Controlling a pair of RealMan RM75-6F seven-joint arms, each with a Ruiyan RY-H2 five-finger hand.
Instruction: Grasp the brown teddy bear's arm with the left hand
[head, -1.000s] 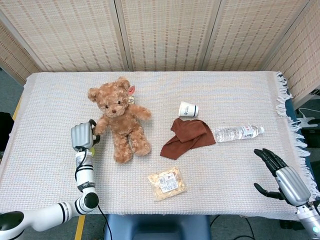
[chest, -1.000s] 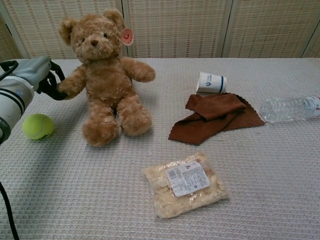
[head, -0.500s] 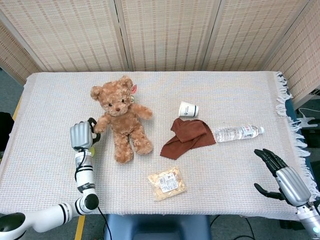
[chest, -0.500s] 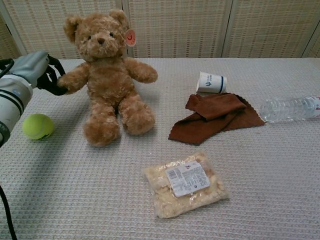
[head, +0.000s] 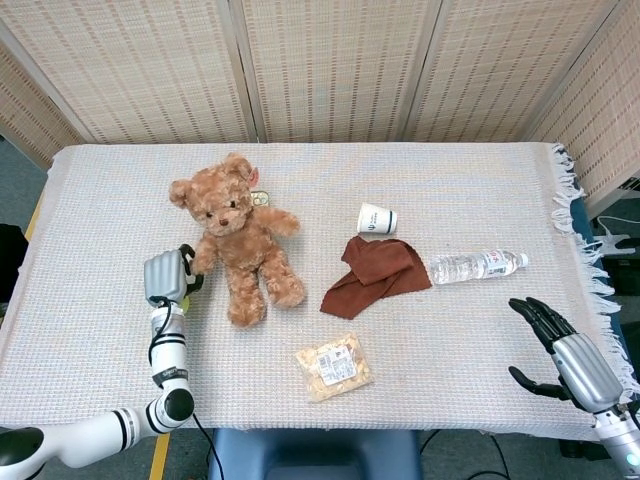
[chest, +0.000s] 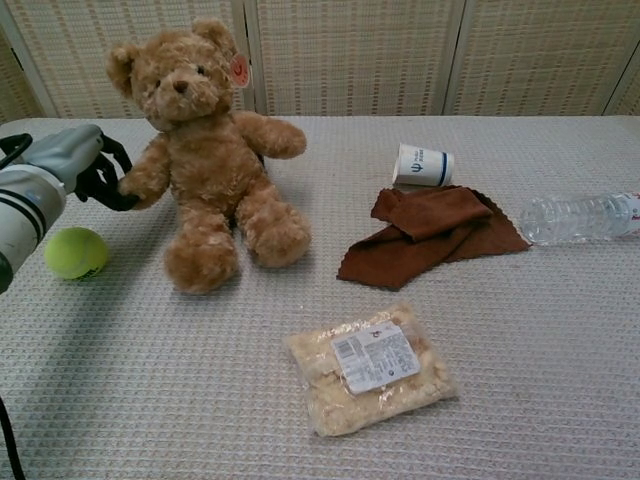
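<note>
Since half a second ago the bear (head: 238, 234) has tipped: its head now leans toward your left side of the tabletop (head: 450, 330), and its near arm (chest: 146, 176) sits lower. Your left hand (head: 166, 277) has dropped slightly with it. The bear moving together with the hand suggests the hold on the arm is real, so I judge the grasp as made or all but made; only a check of its firmness remains.

The left hand sits at the bear's paw, back of the hand up in the head view, forearm running back toward the tabletop's near edge. In the chest view the dark fingers (chest: 110, 190) curl around the end of the arm, touching the fur; they are gripping the bear's arm. A ball (chest: 75, 252) lies just beside and below that hand, apart from it.

The bear sits upright on the left half of the tabletop, legs toward you, well apart from the cloth (head: 374, 274).

Your right hand (head: 560, 350) hovers off the near right corner, fingers spread and holding nothing.
</note>
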